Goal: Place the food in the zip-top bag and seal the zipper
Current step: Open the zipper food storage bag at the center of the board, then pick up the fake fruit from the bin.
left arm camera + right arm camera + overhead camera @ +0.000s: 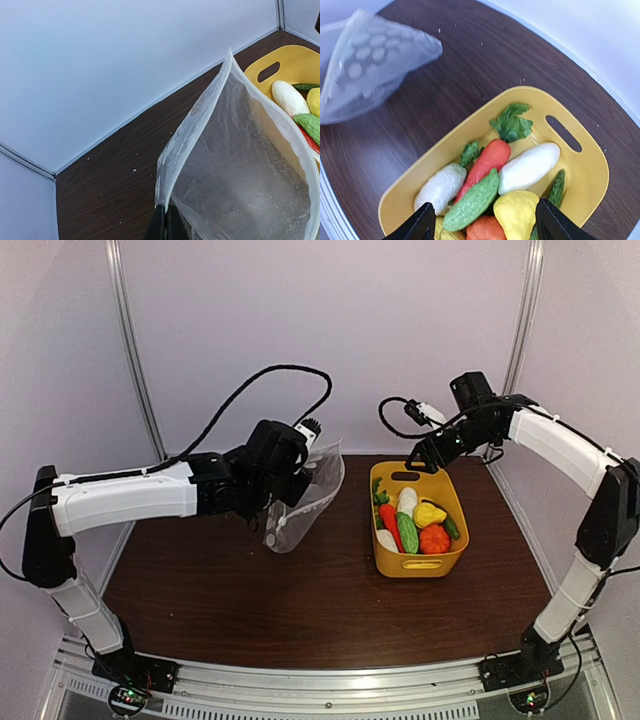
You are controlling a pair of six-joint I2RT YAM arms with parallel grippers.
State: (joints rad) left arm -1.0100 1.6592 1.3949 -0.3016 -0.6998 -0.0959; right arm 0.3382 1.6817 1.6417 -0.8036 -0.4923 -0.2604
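The left gripper [164,224] is pinched narrow on one edge of the zip-top bag [305,495] and holds it off the table, to the left of the yellow basket [440,562] and well apart from it. The zipper [192,125] runs up from the pinch as a pale strip. The mouth seems to gape toward the basket, though I cannot tell how wide. Nothing shows inside the bag.

All the food [415,525] lies in the basket, most pieces lengthwise along its long axis (the carrot-like red one and the white radish side by side).

The right gripper [485,205] hovers over the basket's far end with its jaws spread wide and empty. The food lies straight below it, so the right arm is much the nearer for a first pick. The carry then goes left from the basket to the bag.
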